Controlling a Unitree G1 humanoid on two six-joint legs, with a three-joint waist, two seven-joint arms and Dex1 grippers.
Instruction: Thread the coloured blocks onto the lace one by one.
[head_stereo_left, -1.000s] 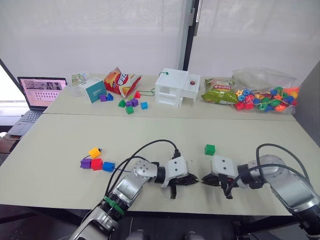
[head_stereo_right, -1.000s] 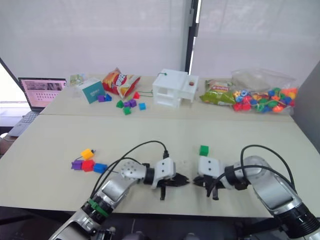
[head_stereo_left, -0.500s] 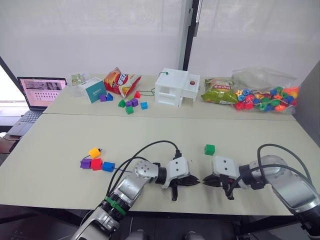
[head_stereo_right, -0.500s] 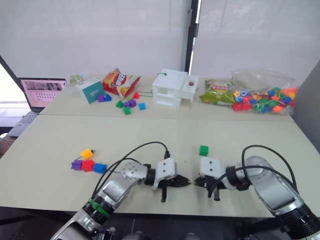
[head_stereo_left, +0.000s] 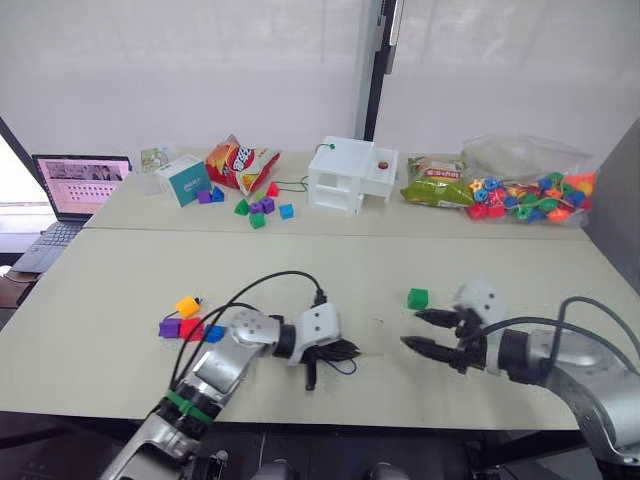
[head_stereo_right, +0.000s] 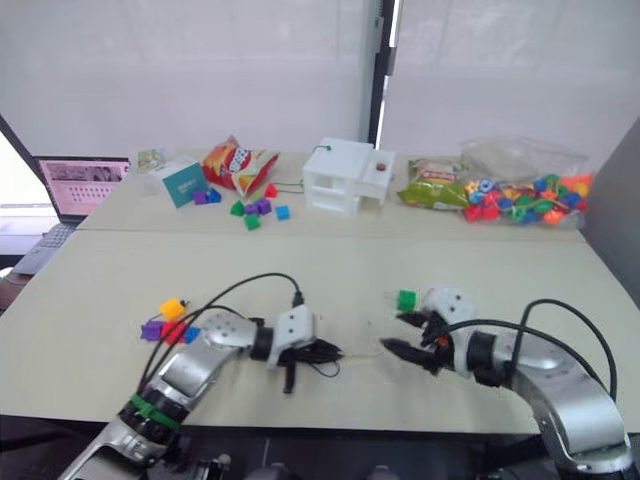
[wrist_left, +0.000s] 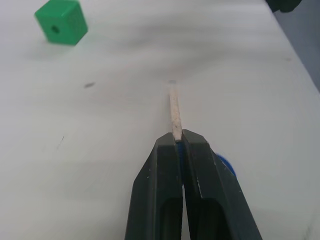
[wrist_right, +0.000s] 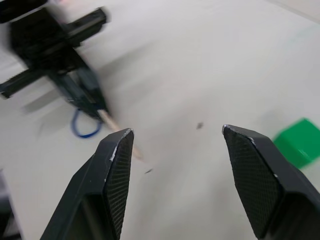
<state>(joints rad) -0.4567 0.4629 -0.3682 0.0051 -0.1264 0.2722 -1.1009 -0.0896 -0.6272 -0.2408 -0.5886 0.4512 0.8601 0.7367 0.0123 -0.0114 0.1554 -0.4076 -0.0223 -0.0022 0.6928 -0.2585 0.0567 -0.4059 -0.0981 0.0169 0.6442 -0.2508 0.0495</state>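
My left gripper is pinched on the lace just behind its pale, stiff tip, the right place to hold since the dark-blue cord behind it looks limp and loops loosely near the table's front edge. My right gripper is spread wide and empty. The green block beside it, toward the table's middle, looks light and hard — I'd grip its flat sides, keeping the hole clear. The other blocks cluster toward the left edge; I think four.
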